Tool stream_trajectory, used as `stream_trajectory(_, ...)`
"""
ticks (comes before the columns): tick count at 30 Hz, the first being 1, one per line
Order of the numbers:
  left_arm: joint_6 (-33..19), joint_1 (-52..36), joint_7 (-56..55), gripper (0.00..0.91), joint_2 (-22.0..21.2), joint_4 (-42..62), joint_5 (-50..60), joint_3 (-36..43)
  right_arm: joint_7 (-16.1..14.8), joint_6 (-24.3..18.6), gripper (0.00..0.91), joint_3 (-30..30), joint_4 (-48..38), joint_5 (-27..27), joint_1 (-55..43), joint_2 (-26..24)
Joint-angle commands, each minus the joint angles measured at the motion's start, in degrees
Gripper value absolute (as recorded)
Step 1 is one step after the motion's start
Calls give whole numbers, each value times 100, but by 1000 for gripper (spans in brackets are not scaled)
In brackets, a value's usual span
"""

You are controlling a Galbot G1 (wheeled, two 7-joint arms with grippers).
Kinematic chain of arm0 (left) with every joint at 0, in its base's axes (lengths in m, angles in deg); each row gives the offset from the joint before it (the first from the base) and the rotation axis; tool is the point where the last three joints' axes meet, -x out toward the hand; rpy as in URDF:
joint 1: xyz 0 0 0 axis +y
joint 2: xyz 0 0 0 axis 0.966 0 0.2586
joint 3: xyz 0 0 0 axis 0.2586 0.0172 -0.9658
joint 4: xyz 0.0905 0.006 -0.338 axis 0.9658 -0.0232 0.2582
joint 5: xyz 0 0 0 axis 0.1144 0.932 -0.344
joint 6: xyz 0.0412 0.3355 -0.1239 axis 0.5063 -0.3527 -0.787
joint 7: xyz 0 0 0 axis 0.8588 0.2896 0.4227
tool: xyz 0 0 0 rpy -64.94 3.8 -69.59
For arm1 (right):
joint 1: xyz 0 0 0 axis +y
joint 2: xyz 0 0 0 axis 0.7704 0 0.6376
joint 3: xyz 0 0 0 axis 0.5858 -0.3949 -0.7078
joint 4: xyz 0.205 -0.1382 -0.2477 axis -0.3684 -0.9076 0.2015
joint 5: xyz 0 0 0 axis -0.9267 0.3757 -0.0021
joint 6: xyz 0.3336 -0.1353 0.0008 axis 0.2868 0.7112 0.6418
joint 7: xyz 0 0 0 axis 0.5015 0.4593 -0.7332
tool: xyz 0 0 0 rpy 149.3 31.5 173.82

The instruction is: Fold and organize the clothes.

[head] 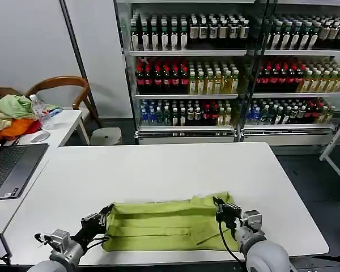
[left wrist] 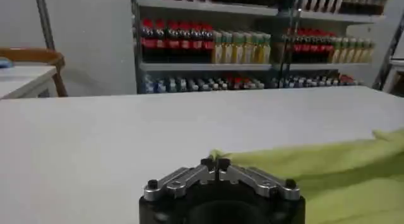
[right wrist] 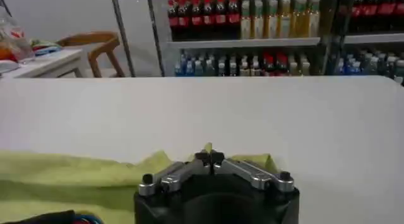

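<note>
The lime yellow-green T-shirt (head: pixel 164 224) lies folded into a long band across the front of the white table (head: pixel 175 170). My left gripper (head: pixel 106 212) is at the band's left end, its far corner. There its tips (left wrist: pixel 215 162) are shut, with a bit of the green cloth (left wrist: pixel 328 175) pinched between them. My right gripper (head: pixel 218 203) holds the far right corner. In the right wrist view the shut gripper (right wrist: pixel 209 157) has a tuft of the shirt (right wrist: pixel 63 181) sticking up past its tips. No print shows on the cloth.
An open laptop (head: pixel 11 170) lies at the left edge. A side table behind it carries a heap of pale green and orange cloth (head: pixel 11 116) and a water bottle (head: pixel 39 110). A wooden chair (head: pixel 62 85) and drink shelves (head: pixel 232 68) stand beyond the table.
</note>
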Motion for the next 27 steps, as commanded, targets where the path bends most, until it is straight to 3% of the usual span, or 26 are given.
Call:
stream_trajectory(1,95,93,19,50,3,-74,-130,-117,5,8,0,59,130,2,194,-33)
stream_trajectory(27,444,172,53,50,45,-44,193,137,-7,28,0,136,57,231,661,-35)
